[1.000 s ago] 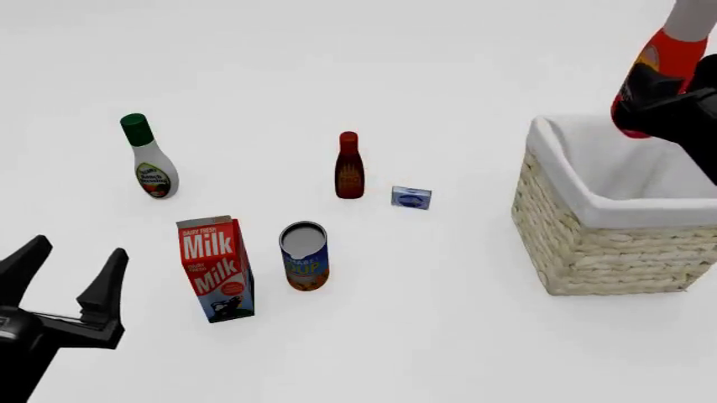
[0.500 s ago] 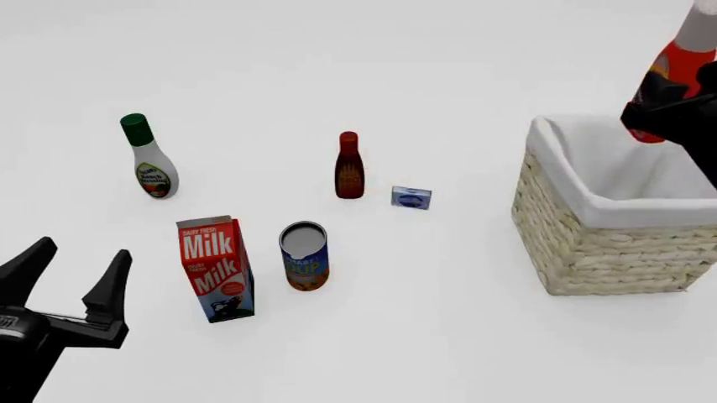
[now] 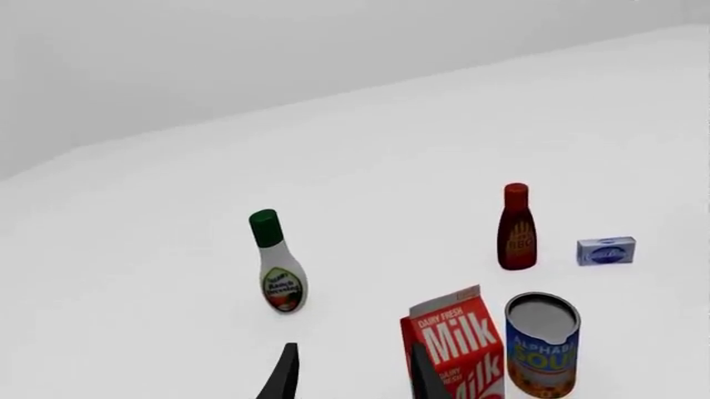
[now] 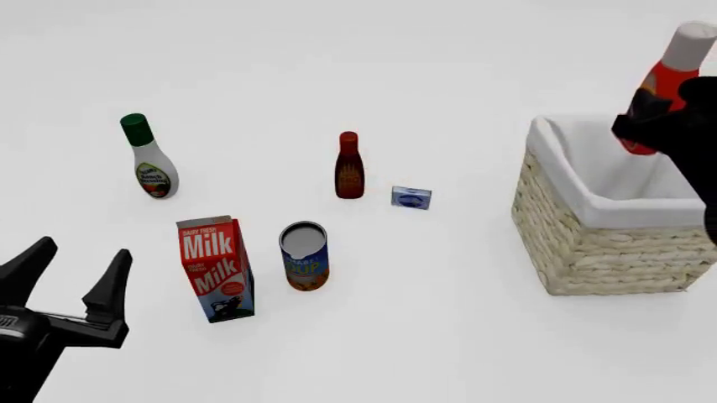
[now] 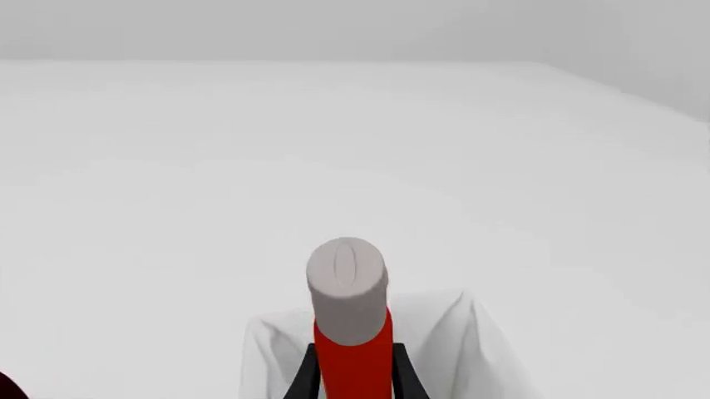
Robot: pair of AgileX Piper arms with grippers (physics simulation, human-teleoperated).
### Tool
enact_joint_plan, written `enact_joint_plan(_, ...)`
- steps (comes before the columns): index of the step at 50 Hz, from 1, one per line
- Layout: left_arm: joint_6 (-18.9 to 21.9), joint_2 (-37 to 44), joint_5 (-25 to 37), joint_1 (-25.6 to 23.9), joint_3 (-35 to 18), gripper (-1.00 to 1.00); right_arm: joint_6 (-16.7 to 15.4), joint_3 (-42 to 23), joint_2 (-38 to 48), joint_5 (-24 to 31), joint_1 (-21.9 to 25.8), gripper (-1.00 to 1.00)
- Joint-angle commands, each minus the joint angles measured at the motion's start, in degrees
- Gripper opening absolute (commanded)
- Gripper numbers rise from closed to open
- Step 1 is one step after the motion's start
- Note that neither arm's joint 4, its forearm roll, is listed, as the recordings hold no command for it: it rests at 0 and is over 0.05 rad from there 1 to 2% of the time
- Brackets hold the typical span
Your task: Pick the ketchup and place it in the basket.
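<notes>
From my station I note the right gripper (image 4: 661, 113) at about 2 o'clock in the front view, its jaws closed against the lower body of the ketchup (image 4: 663, 80); the bottle is held clear of the worktop (image 4: 448, 50), tilted with its white cap uppermost and leaning away to the right. It hangs over the open top of the basket (image 4: 605, 243), near that basket's far right part, with its base seemingly about level with the cloth-lined rim (whether it touches the lining I cannot tell). In the right wrist view the ketchup (image 5: 351, 332) stands between two dark fingers (image 5: 306, 378), cap towards the camera, and the white cloth of the basket (image 5: 466, 349) spreads behind and beneath it.

The left gripper (image 4: 70, 281) sits low at 8 o'clock in the front view; its jaws are spread wide and hold nothing. The left wrist view shows its two finger tips (image 3: 284, 378) apart, with bare worktop between them.

Remaining items stand upright on the worktop, well apart from the basket: a white bottle with green cap (image 4: 148, 159) at 10 o'clock; a slim dark red bottle (image 4: 348, 168) near centre, with a small blue box (image 4: 411, 198) just beside it on the right; a milk carton (image 4: 215, 269) and an open soup can (image 4: 304, 256) side by side nearer the camera.
</notes>
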Motion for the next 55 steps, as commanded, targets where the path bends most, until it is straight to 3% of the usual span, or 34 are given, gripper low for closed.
enact_joint_plan(1,-0.3,-0.3,0.5,-0.2,-0.4,1.00,1.1,0.6,1.6,-1.4,-0.5,-1.00)
enact_joint_plan(55,-1.2,-1.4,0.8,0.4,-0.1,1.00,1.3,2.8,12.3,-7.7,-4.1,-1.00)
